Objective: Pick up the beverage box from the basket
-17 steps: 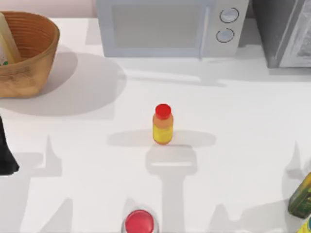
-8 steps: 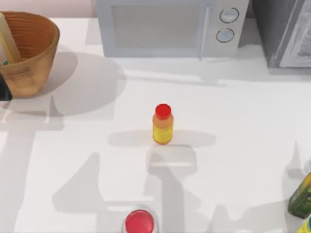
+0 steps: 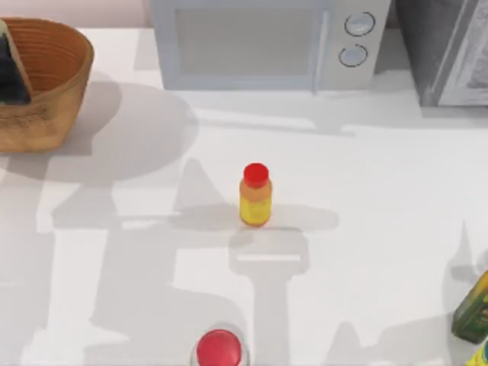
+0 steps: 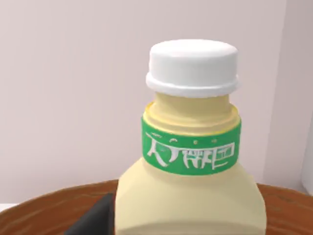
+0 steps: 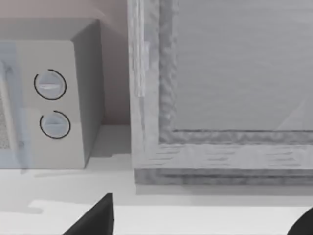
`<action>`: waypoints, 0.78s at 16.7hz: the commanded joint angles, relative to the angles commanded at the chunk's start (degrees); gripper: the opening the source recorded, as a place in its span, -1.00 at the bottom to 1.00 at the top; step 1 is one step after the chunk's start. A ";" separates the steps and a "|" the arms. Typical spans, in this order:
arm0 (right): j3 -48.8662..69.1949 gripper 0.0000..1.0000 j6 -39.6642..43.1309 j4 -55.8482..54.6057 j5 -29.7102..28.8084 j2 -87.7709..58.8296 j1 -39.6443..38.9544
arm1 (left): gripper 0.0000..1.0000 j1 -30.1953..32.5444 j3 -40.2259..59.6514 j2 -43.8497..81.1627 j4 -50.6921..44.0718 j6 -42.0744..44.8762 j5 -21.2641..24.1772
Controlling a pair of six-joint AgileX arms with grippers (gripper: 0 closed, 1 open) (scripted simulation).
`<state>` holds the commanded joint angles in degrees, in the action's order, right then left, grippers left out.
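Since half a second ago, your left gripper (image 3: 11,72) has travelled from the basket's front edge up over the basket (image 3: 57,91) at the table's far left corner.

Top view: dark gripper inside the rim, covering the beverage box; red-capped bottle (image 3: 255,195) mid-table.

Left wrist view: beverage box (image 4: 190,161) upright in the basket, white cap up, one dark finger (image 4: 95,220) beside it; you cannot tell whether it pinches.

Right wrist view: microwave (image 5: 49,98); right fingers (image 5: 95,218) spread apart.

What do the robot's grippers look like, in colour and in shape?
Little of them shows. The left gripper is a black, matte, blocky form above the basket. The right gripper's fingers are black too, with slanted, wedge-like tips. No cables or markings are visible.
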<state>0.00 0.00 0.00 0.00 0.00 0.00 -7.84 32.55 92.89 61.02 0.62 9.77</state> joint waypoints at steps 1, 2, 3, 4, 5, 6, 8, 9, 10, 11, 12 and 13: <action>0.00 1.00 0.00 0.00 0.00 0.00 0.00 | 1.00 -0.32 1.28 3.89 2.42 0.03 0.38; 0.00 1.00 0.00 0.00 0.00 0.00 0.00 | 1.00 -0.61 2.42 7.42 4.58 0.05 0.73; 0.00 1.00 0.00 0.00 0.00 0.00 0.00 | 1.00 -0.87 3.41 10.53 6.47 0.07 1.02; 0.00 1.00 0.00 0.00 0.00 0.00 0.00 | 1.00 -1.09 4.25 13.19 8.07 0.09 1.27; 0.00 1.00 0.00 0.00 0.00 0.00 0.00 | 1.00 -1.27 4.92 15.34 9.35 0.10 1.47; 0.00 1.00 0.00 0.00 0.00 0.00 0.00 | 1.00 -1.40 5.42 16.93 10.31 0.12 1.62; 0.00 1.00 0.00 0.00 0.00 0.00 0.00 | 1.00 -1.52 5.87 18.37 11.17 0.13 1.75; 0.00 1.00 0.00 0.00 0.00 0.00 0.00 | 1.00 -1.52 5.87 18.37 11.17 0.13 1.75; 0.00 1.00 0.00 0.00 0.00 0.00 0.00 | 1.00 -1.52 5.87 18.37 11.17 0.13 1.75; 0.00 1.00 0.00 0.00 0.00 0.00 0.00 | 1.00 -1.52 5.87 18.37 11.17 0.13 1.75; 0.00 1.00 0.00 0.00 0.00 0.00 0.00 | 1.00 -1.28 5.82 17.18 11.39 0.42 1.62; 0.00 1.00 0.00 0.00 0.00 0.00 0.00 | 1.00 -1.28 5.87 17.34 11.26 0.38 1.60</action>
<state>0.00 0.00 0.00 0.00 0.00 0.00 -9.12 38.42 110.23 72.28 1.01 11.37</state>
